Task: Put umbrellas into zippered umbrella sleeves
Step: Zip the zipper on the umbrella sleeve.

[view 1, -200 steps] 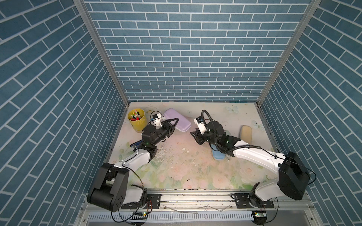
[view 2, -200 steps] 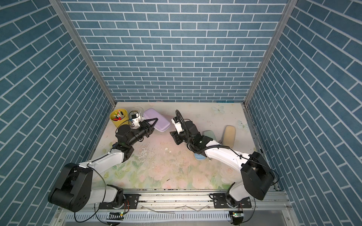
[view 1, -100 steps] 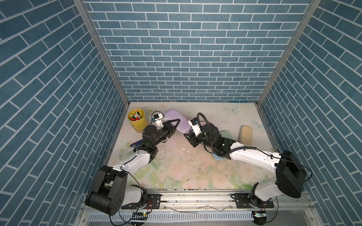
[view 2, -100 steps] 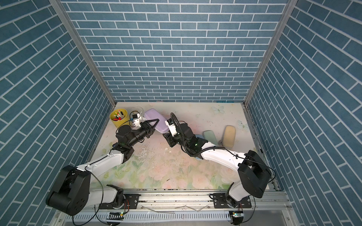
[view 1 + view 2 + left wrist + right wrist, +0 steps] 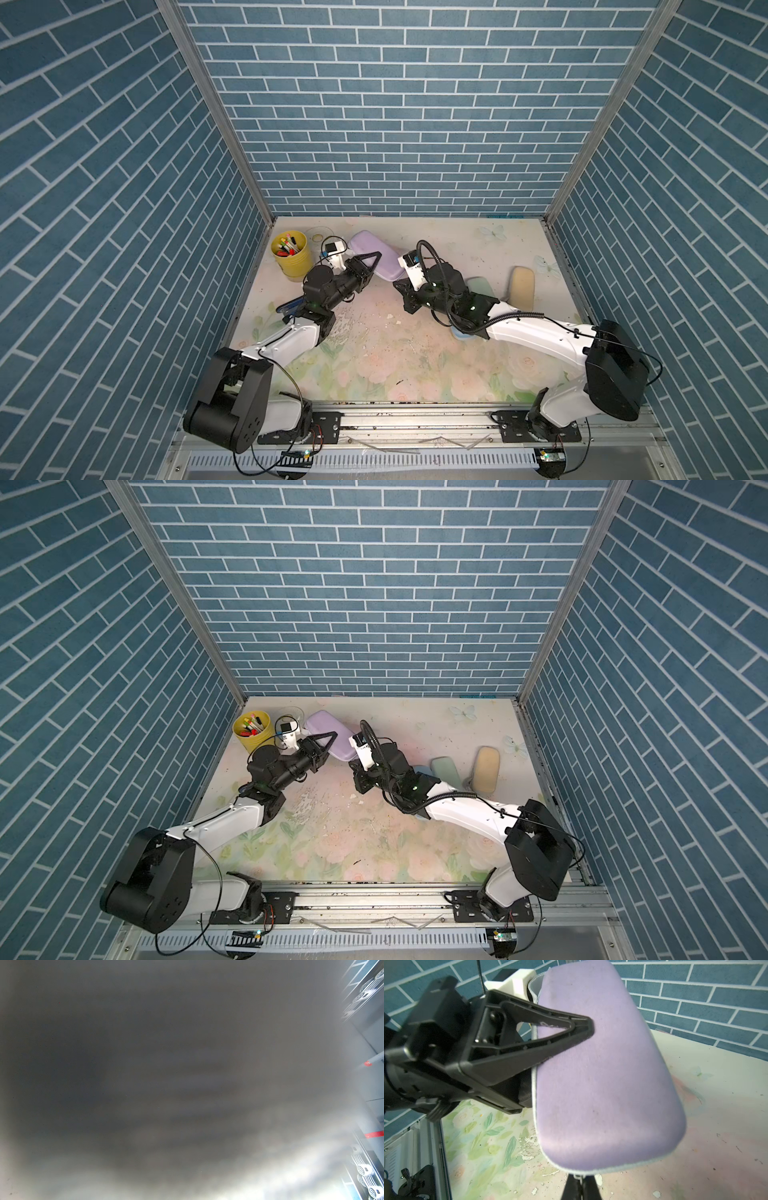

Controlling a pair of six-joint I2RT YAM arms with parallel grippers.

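The lilac sleeve [image 5: 602, 1076] looks closed along the edge I can see, so no idea what's inside. It's tilted up off the counter [image 5: 374, 353] at the back left, clamped by the left tool [image 5: 371, 262]. The right tool [image 5: 579, 1185] is pinched tight at its zip seam. The mint sleeve [image 5: 445, 771] and beige sleeve [image 5: 485, 775] lie closed on the right, and the yellow cup [image 5: 293, 268] holds pens [image 5: 286, 245].

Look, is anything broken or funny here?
Yes. The table's flowery cover is chipped and flaking near the middle. The lilac sleeve is held tilted, pinched in the left tool. The left wrist view shows mostly grey blur.
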